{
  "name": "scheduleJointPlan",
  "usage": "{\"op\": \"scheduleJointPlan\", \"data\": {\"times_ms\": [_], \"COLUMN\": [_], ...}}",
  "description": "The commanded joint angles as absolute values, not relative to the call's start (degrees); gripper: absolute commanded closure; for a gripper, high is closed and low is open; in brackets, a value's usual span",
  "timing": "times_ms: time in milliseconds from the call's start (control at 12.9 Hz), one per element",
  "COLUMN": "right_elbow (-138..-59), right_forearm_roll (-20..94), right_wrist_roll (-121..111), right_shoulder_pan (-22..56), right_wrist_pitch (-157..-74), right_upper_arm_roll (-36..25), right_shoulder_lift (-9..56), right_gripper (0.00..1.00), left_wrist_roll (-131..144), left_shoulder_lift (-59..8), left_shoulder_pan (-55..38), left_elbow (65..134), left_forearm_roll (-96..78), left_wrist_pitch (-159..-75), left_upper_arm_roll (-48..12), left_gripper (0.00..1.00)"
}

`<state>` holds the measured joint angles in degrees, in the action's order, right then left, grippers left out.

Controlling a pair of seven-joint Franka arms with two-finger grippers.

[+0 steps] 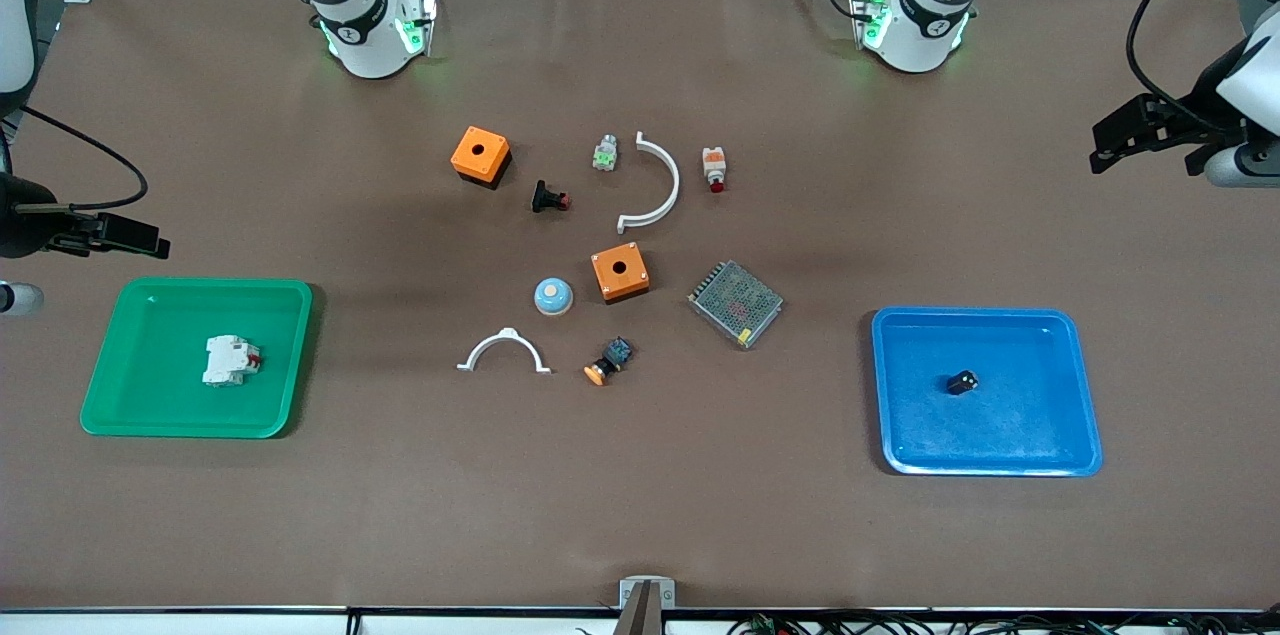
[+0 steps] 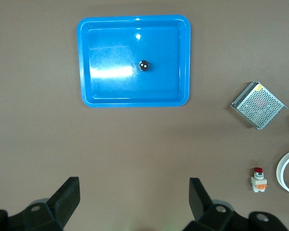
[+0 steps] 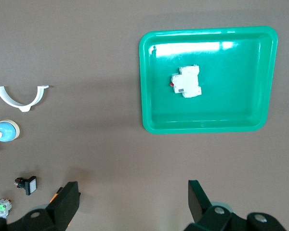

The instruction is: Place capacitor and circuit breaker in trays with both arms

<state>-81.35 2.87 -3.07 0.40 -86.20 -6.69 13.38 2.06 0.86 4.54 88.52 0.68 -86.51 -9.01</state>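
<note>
The white-grey circuit breaker [image 1: 232, 360] with a red lever lies in the green tray [image 1: 120, 395] at the right arm's end; it also shows in the right wrist view [image 3: 187, 82]. The tiny dark capacitor [image 1: 962, 382] lies in the blue tray [image 1: 1050, 435] at the left arm's end, and it shows in the left wrist view [image 2: 144, 65]. My left gripper [image 1: 1105, 147] [image 2: 135, 202] is open and empty, raised over bare table beside the blue tray. My right gripper [image 1: 155, 243] is open and empty, raised over bare table beside the green tray [image 3: 134, 202].
Loose parts lie mid-table: two orange boxes [image 1: 480, 155] [image 1: 619, 273], a black push-button [image 1: 549, 199], two white curved pieces [image 1: 655, 183] [image 1: 504, 351], a blue dome [image 1: 553, 296], a mesh-covered metal unit [image 1: 735, 303], a white-orange part [image 1: 713, 167].
</note>
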Motion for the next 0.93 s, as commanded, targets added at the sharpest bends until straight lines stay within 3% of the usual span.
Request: {"op": "scheduleJointPlan", "data": {"times_ms": [0, 465, 853], "right_elbow": [-80.42, -77.96, -76.81], "right_forearm_roll": [1.85, 2.55, 2.64], "right_wrist_roll": [-2.81, -2.81, -2.55], "right_shoulder_pan": [-0.09, -1.4, -1.32], "right_wrist_pitch": [-85.96, -85.78, -79.63], "right_upper_arm_roll": [-6.33, -6.42, -6.33], "right_shoulder_lift": [13.1, 13.1, 10.12], "right_gripper": [0.0, 0.0, 0.0], "left_wrist_roll": [3.34, 2.2, 2.2], "left_shoulder_lift": [4.74, 4.04, 3.08], "left_shoulder_pan": [4.83, 4.75, 5.01], "left_elbow": [93.07, 92.37, 92.2], "left_forearm_roll": [0.0, 0.09, 0.26], "left_wrist_pitch": [-88.5, -88.5, -88.51], "left_upper_arm_roll": [-9.93, -9.84, -9.84], "left_gripper": [0.0, 0.0, 0.0]}}
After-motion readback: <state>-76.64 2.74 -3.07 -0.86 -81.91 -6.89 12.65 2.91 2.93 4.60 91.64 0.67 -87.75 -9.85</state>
